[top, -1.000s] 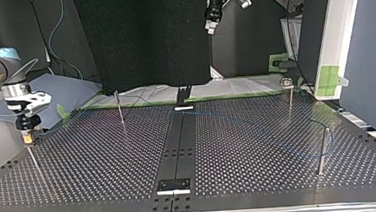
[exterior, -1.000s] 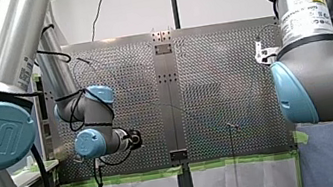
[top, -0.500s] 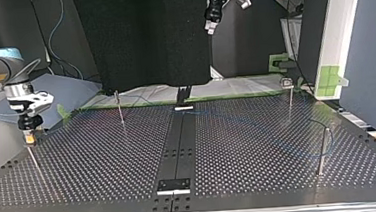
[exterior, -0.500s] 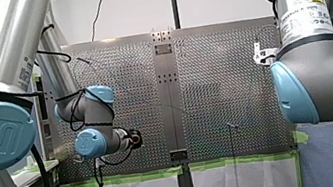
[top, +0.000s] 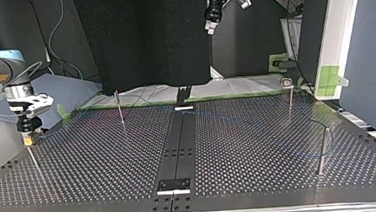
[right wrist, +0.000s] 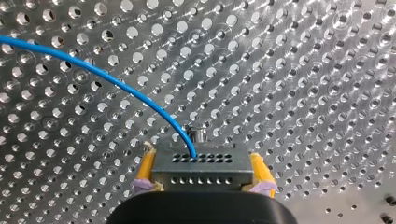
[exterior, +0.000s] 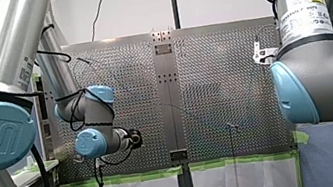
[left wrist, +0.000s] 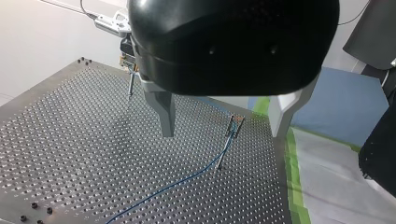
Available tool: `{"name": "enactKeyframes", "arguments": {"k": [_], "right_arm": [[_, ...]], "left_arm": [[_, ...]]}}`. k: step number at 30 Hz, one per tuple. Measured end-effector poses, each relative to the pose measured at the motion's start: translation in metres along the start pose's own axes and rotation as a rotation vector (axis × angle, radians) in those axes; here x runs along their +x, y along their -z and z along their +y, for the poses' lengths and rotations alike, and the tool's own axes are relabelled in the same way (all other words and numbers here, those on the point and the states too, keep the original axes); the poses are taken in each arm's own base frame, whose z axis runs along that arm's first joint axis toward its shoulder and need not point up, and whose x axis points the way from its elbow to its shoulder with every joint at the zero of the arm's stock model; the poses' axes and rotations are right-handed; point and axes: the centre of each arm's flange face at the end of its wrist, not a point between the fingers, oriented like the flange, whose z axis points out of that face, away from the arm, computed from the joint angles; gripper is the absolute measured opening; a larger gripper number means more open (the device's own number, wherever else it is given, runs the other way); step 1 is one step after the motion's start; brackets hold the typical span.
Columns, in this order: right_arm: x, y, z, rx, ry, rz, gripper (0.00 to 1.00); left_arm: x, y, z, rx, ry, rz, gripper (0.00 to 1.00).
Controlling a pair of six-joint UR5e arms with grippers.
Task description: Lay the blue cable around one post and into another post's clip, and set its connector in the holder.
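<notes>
The blue cable (right wrist: pixel 116 77) is seen ending in a metal connector (right wrist: pixel 201 170), which is clamped between the yellow pads (right wrist: pixel 145 168) of the right gripper (right wrist: pixel 201 158), just above a post (top: pixel 33 159) at the top view's left. The cable is laid across the perforated table (top: pixel 104 162). The left gripper (left wrist: pixel 219 135) is raised well above the table, its fingers spread wide with nothing held between them.

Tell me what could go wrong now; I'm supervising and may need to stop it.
My right hand grips the connector with a post's tip just ahead; a slight offset could make it miss its seat. The blue cable leaves it in a curve, so a pull might drag it off the post at the top view's right.
</notes>
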Motion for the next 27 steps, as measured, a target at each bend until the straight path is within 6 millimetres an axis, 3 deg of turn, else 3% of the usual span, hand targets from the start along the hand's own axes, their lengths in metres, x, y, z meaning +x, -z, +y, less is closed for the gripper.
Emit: {"name": "enactKeyframes", "arguments": {"k": [27], "right_arm": [[-0.0058, 0.0011, -0.0069, -0.016, -0.022, -0.03, 0.21]], "left_arm": [[0.0, -0.0002, -0.0002, 0.001, 0.001, -0.001, 1.0]]}}
